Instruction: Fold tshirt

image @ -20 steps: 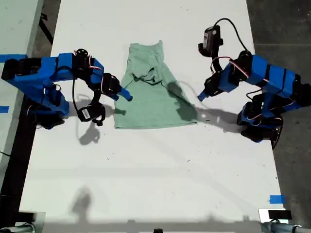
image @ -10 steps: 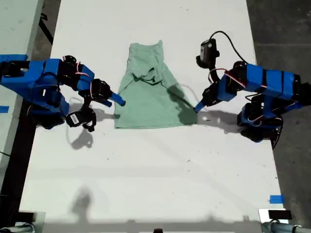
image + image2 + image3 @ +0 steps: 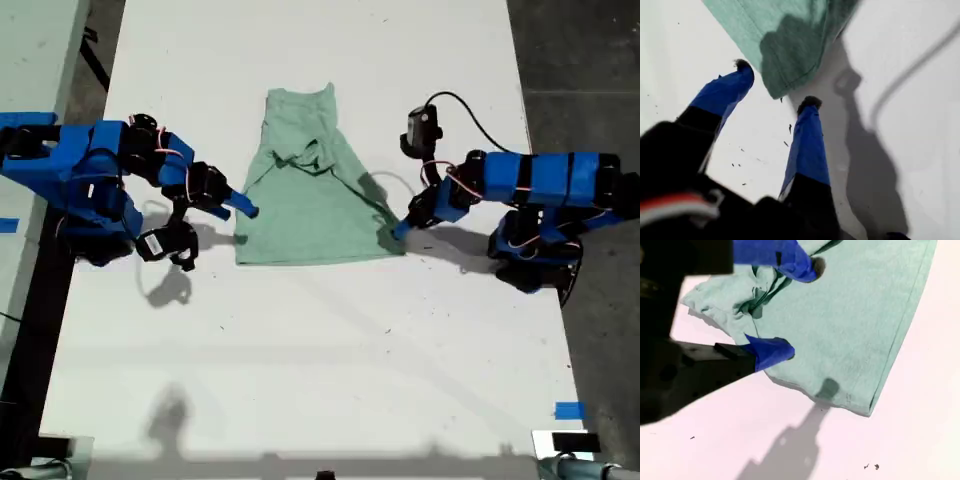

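You have the small pale green cloth tshirt lying near the middle of the white table, partly gathered: the neck end is narrow and rumpled, with a knot of creases below it, while the hem end spreads wide and flat. My first gripper, the arm on the exterior view's right, is right at the hem corner on that side, its blue fingers parted with nothing between them; the corner of the cloth lies just ahead of the tips, between the two, not yet caught. My second gripper, on the exterior view's left, hangs over the opposite edge of the shirt by the bunched sleeve, also spread wide and holding nothing, one finger above the fabric and the other near the border. Expect the cloth to behave as thin, limp knit: almost weightless, no stiffness, apt to drag, stretch and crumple rather than slide as a sheet. A single pinch would likely lift one layer only and let the rest sag. The doubled hem seam at the corners looks the firmest place to take hold, with both grippers lifting together so the panel stays taut.
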Robot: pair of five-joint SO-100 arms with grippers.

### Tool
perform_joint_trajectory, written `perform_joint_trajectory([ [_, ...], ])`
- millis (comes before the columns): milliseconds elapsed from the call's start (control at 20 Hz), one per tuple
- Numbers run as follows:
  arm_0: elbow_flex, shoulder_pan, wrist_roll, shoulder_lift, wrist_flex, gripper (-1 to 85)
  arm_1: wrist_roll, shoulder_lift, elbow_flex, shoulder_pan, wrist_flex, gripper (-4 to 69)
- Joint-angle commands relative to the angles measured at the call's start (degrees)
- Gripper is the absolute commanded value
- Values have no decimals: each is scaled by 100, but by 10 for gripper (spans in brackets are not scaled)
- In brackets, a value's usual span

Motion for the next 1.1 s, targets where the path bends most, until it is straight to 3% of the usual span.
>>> perform_joint_trajectory([
  [0,-44,53,-26,176,-176,216,-88,-141,-9,105,-483,225],
  [300,-44,26,-18,176,-176,215,-70,-1257,-220,53,-967,225],
  [550,-9,26,-18,158,-176,214,-88,-2329,-1028,-18,-624,226],
  [600,9,26,-18,158,-176,214,-123,-2461,-1160,-44,-554,204],
  [700,18,53,-26,158,-185,214,-123,-2514,-1213,-53,-510,39],
  [900,26,70,-26,158,-193,214,-141,-2522,-1257,-185,-396,-10],
  [1050,26,79,-18,158,-193,214,-26,-2355,-1564,-387,413,-11],
])
